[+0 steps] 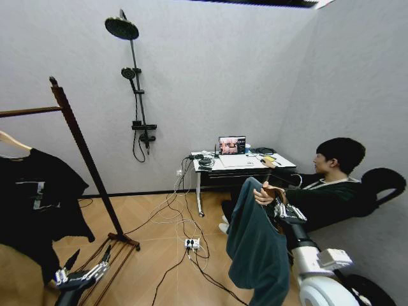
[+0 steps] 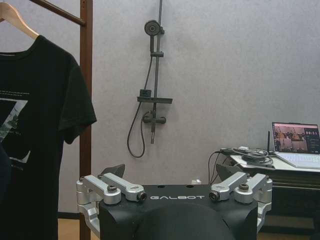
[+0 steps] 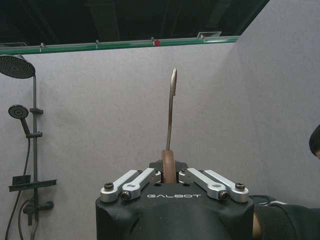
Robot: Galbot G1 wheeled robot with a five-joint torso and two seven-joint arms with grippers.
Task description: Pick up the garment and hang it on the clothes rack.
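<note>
So the right gripper (image 3: 170, 176) is clamped on the neck of the wooden hanger (image 3: 168, 165), right under the metal hook (image 3: 172, 107), which sticks straight up past the fingers. Makes sense to hold it there: the hook stays free to go over a bar and the fabric just hangs below. From the head view the teal long-sleeved top (image 1: 255, 248) droops from that grip, low on the robot's right side, next to a seated person whose hand (image 1: 263, 195) is touching the top edge of it, probably steadying it.

The clothes rack (image 1: 86, 159) is well apart, over on the robot's left, with a black printed T-shirt (image 1: 35, 204) already on its bar. So I'd say the pickup part is basically done and the carry to the bar isn't.

The left gripper (image 1: 83, 268) sits low near the rack's base, fingers spread apart and holding nothing, looks parked. Black shower stand (image 1: 134, 89) on the back wall is just scenery.
</note>
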